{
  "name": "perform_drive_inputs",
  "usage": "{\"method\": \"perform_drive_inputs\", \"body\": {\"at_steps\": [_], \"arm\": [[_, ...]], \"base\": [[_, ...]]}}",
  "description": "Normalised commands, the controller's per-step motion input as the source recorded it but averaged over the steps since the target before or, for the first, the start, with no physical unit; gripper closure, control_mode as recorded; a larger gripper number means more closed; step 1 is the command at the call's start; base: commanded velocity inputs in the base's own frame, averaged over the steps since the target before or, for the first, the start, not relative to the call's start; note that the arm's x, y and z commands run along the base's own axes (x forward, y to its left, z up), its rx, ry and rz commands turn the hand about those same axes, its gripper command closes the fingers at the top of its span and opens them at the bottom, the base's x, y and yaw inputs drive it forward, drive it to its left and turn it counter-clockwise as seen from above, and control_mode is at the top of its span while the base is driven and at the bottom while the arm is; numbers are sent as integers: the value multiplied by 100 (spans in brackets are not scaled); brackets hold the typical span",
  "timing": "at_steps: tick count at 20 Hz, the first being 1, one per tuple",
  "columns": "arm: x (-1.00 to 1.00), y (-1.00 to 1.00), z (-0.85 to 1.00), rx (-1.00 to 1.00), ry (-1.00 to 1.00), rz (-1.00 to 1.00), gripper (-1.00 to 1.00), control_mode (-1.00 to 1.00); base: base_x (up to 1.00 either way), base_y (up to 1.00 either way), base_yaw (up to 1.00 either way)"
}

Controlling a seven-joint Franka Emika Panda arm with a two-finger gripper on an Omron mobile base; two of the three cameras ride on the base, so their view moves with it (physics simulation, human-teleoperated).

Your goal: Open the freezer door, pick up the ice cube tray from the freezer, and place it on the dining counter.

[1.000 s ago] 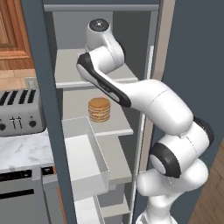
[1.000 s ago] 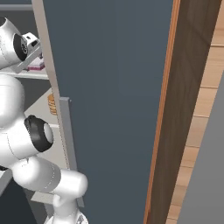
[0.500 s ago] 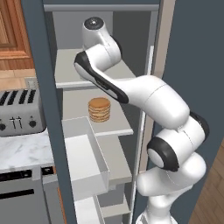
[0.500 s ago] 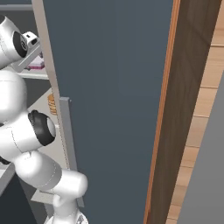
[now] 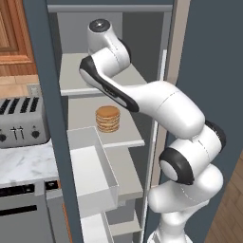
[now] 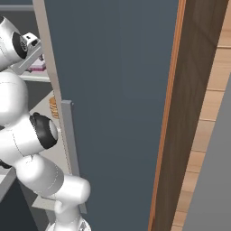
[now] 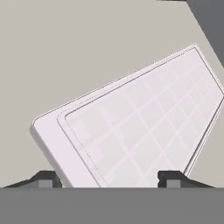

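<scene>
The freezer (image 5: 109, 95) stands open, its door (image 5: 47, 118) swung out to the left and seen edge-on. My arm reaches onto the top shelf (image 5: 76, 76). In the hand view the pale pink-white ice cube tray (image 7: 140, 118) lies flat and skewed on the shelf. My gripper (image 7: 109, 179) is open, and its two fingertips (image 7: 48, 178) straddle the tray's near corner. I cannot tell whether they touch it. A pink sliver of the tray (image 6: 38, 67) shows beside my hand in the right base view. The dining counter is out of view.
A stack of pancakes (image 5: 108, 118) sits on the shelf below. White door bins (image 5: 92, 166) jut out at the lower left. The plain grey door (image 6: 117, 113) with its handle (image 6: 68, 149) closes off the right. A toaster (image 5: 19, 118) stands on the marble worktop at left.
The arm's wrist has shifted a little up and to the left, deeper over the top shelf. The pancakes and doors have not moved.
</scene>
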Motion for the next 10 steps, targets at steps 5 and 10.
{"method": "perform_drive_inputs", "body": {"at_steps": [5, 10], "arm": [[12, 0, -34, -2, -1, 0, 100, -100], [3, 0, -30, -2, -1, 0, 100, -100]], "base": [[0, 0, 0], [0, 0, 0]]}}
